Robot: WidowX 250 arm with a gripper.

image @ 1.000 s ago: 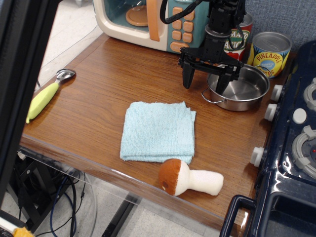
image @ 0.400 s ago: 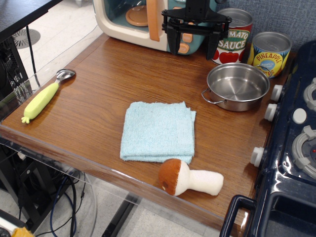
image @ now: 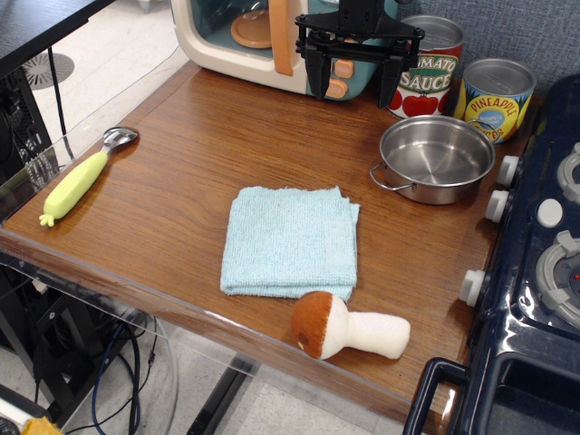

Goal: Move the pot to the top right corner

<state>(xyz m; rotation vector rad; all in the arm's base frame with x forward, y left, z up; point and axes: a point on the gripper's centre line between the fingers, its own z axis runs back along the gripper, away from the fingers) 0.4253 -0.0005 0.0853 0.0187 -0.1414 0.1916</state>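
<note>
Brown wood-grain desk (image: 181, 181) fills most of the view, seen from above and slightly to one side. At its right edge, well to the right of the pincer and nearer the camera, sits a dark blue toy stove (image: 535, 272) with white knobs. Behind the pincer, along the far edge of the desk, stands a cream and teal toy microwave (image: 245, 36) with orange buttons.

A folded light blue cloth (image: 290, 241) lies flat near the middle of the desk, well in front of the pincer. The pot (image: 437, 159), small, shiny and steel with thin wire loop handles, rests on the desk in front of the pincer and to its right, clear of it, in the top right corner (image: 453, 136) of the desk. Its inside shows only bare metal.

The black pincer (image: 356, 77) hangs above the far edge of the desk in front of the microwave, its two fingers spread wide apart and pointing down, gripping nothing. Just to its right stands a tomato sauce can (image: 428, 74), and beyond that a pineapple can (image: 494, 98), both just behind the pot.

A plush mushroom (image: 349, 328) with a brown cap lies on its side at the near edge of the desk, far in front of the pincer. A yellow-handled scoop (image: 80, 177) lies far to the pincer's left, near the desk's left edge.
</note>
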